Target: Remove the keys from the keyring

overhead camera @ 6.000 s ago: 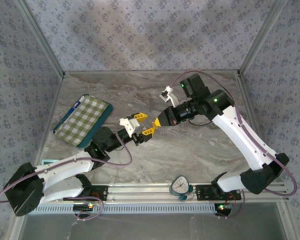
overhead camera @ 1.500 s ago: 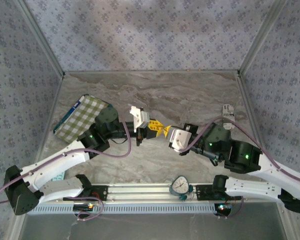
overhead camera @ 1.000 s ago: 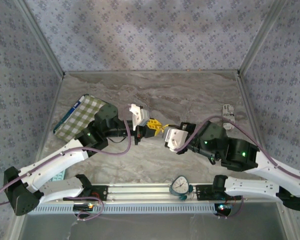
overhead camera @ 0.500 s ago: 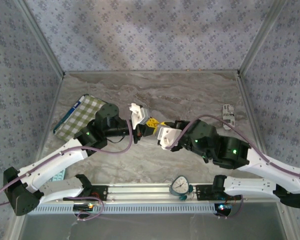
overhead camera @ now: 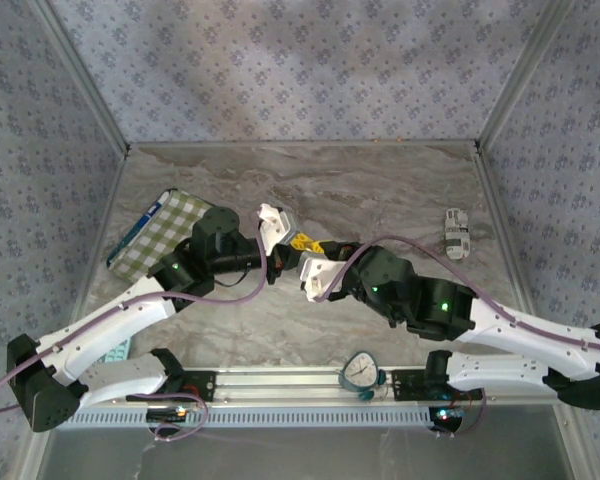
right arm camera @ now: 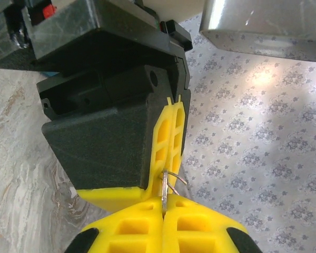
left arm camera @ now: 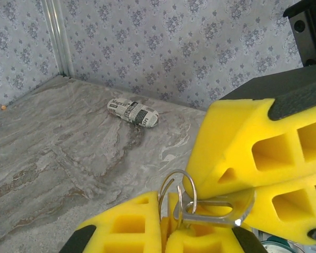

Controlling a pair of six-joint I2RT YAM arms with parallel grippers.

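Pinching keyring (left arm camera: 175, 192) with left gripper (left arm camera: 166, 225), key (left arm camera: 221, 209) with right gripper (right arm camera: 163, 212), ideally winding key along coil toward four o'clock.

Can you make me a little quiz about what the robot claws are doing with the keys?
1. True or false: the keyring is lying flat on the table.
2. What is the right claw pinching? A) the key B) the checked cloth C) the little clock
3. Fill in the gap: the left claw has fingers coloured ___.

Key:
1. False. It is held up off the table between the two shut claws.
2. A.
3. Yellow.
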